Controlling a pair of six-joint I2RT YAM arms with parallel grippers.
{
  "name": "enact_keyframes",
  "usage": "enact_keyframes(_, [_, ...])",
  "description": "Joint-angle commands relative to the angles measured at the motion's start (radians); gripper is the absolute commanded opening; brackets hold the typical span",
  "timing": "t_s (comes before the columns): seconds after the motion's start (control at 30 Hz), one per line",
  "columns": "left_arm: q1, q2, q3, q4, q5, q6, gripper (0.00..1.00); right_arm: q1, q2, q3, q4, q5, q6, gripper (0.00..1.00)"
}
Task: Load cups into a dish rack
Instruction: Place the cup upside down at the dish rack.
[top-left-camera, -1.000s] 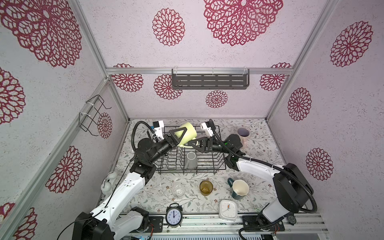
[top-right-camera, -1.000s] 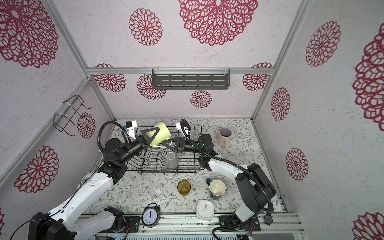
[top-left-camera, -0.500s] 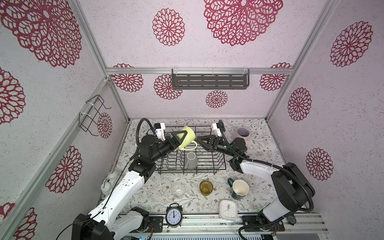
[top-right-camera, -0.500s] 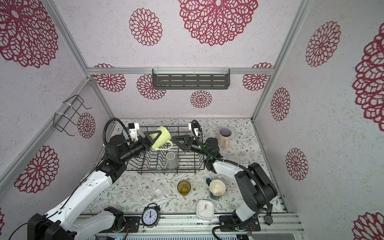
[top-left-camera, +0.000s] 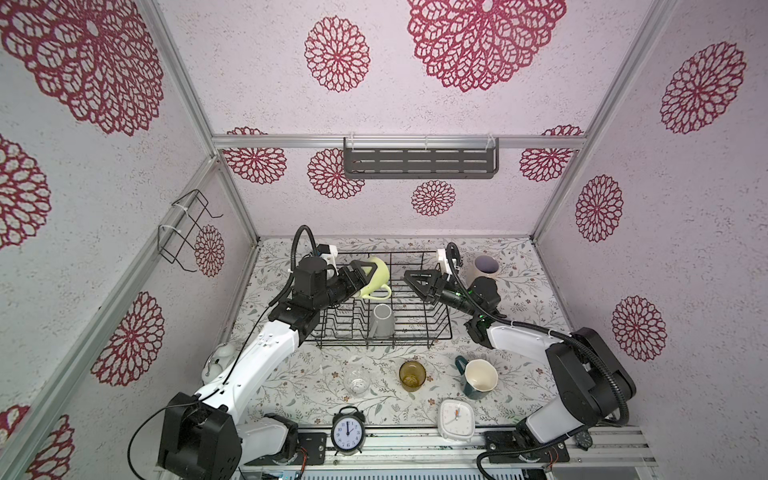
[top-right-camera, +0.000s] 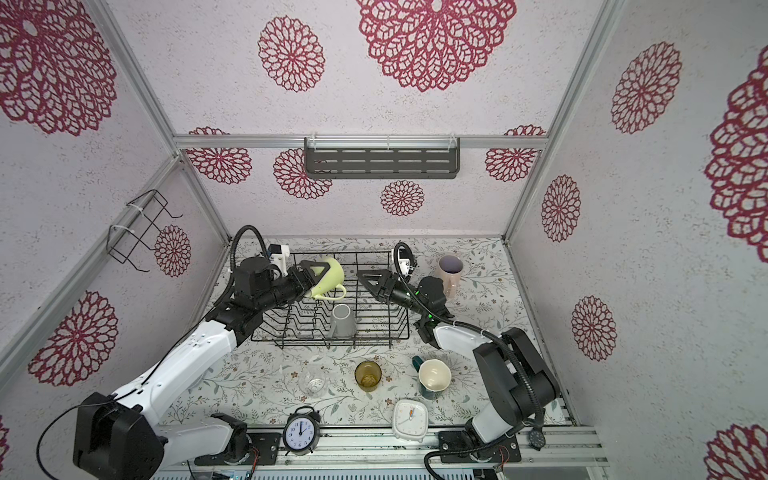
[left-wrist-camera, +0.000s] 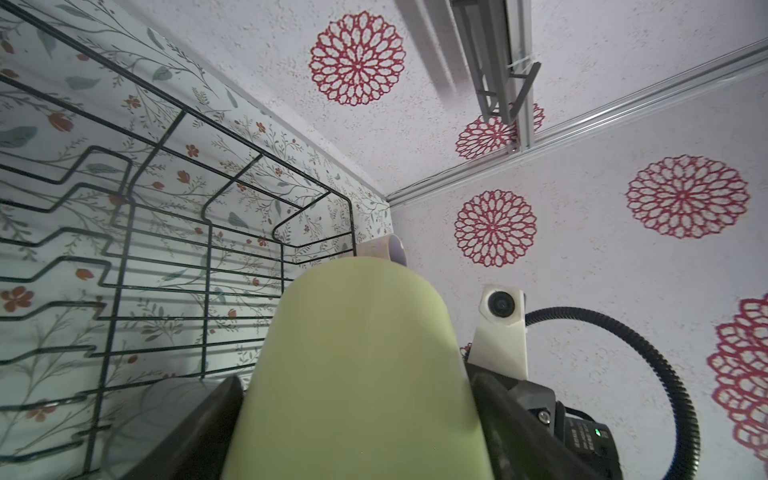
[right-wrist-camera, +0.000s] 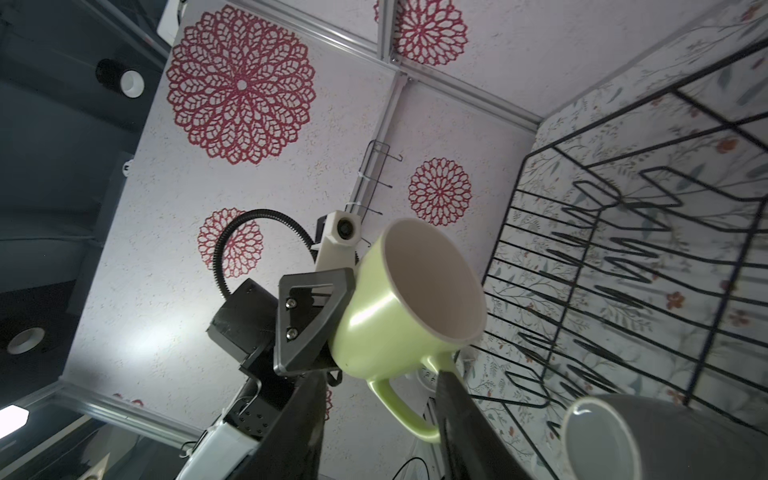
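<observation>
Found left end effector (top-left-camera: 365, 276) clamped on yellow-green mug (top-left-camera: 378, 272), held tilted above dish rack (top-left-camera: 441, 320) near its 12 o'clock side, long axis 9-to-3, mouth toward 3, handle hanging down. Saw right end effector (top-left-camera: 415, 284) at mug's 3 o'clock, jaws apart, empty, clear of it. Noted grey mug (top-left-camera: 383, 322) inside rack at 6 o'clock. Judged left arm the one to lower it.

A yellow-green mug (top-left-camera: 376, 274) was held tilted over the black wire dish rack (top-left-camera: 415, 328), in which a grey mug (top-left-camera: 383, 321) was lodged. A pink mug (top-left-camera: 484, 268) was set upright at its two o'clock. A clear glass (top-left-camera: 356, 380), amber tumbler (top-left-camera: 412, 375) and teal mug (top-left-camera: 478, 378) were ranged from seven to four.
</observation>
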Motion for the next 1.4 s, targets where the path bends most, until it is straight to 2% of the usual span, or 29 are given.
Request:
enact_keyframes(0.0, [0.013, 0.032, 0.089, -0.047, -0.030, 0.092, 0.64, -0.026, -0.098, 0.007, -0.156, 0.061, -0.158, 0.47])
enact_keyframes(0.23, [0.013, 0.194, 0.245, -0.171, -0.062, 0.143, 0.62, -0.046, -0.205, 0.053, -0.559, 0.197, -0.436, 0.47])
enact_keyframes(0.4, [0.014, 0.301, 0.343, -0.229, -0.089, 0.138, 0.59, -0.058, -0.236, 0.068, -0.671, 0.251, -0.536, 0.48])
enact_keyframes(0.6, [0.009, 0.417, 0.451, -0.304, -0.118, 0.156, 0.56, -0.079, -0.236, 0.058, -0.698, 0.255, -0.548, 0.48])
enact_keyframes(1.0, [-0.035, 0.648, 0.742, -0.586, -0.234, 0.315, 0.54, -0.148, -0.262, 0.038, -0.761, 0.237, -0.586, 0.48])
enact_keyframes(1.17, [-0.041, 0.767, 0.856, -0.709, -0.264, 0.372, 0.54, -0.169, -0.274, 0.026, -0.783, 0.237, -0.594, 0.48])
enact_keyframes(1.37, [-0.056, 0.848, 0.956, -0.790, -0.282, 0.426, 0.54, -0.182, -0.269, 0.022, -0.796, 0.233, -0.595, 0.48])
